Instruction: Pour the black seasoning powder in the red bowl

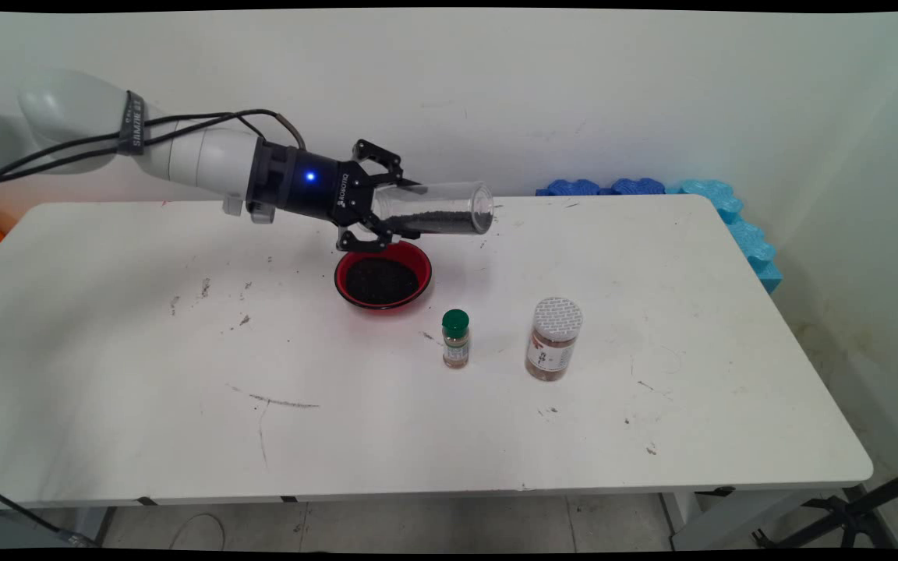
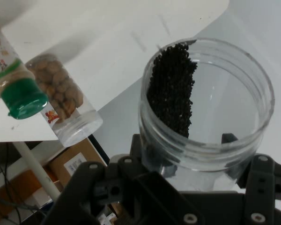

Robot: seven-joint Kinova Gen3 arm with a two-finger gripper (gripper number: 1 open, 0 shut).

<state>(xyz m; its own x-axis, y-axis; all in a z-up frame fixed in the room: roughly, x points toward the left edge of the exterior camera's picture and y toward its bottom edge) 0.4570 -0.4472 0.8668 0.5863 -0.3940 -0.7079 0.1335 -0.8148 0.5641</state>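
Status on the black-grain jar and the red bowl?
Done: red bowl already holds dark grains. In hand: gripper is shut on the clear jar, held sideways above the bowl's far side, open mouth pointing left. Left: grains remain inside the jar.

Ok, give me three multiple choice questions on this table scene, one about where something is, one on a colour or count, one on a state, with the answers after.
1. Where is the red bowl?
A. Just below the gripper
B. At the table's right edge
C. On the floor

2. What colour is the small bottle's cap?
A. White
B. Green
C. Blue

3. How is the clear jar held?
A. Upright
B. On its side
C. Mouth straight down

Answers: 1 A, the bowl sits on the table under the gripper. 2 B, green cap beside the white-lidded jar. 3 B, its dark granules lie along one wall.
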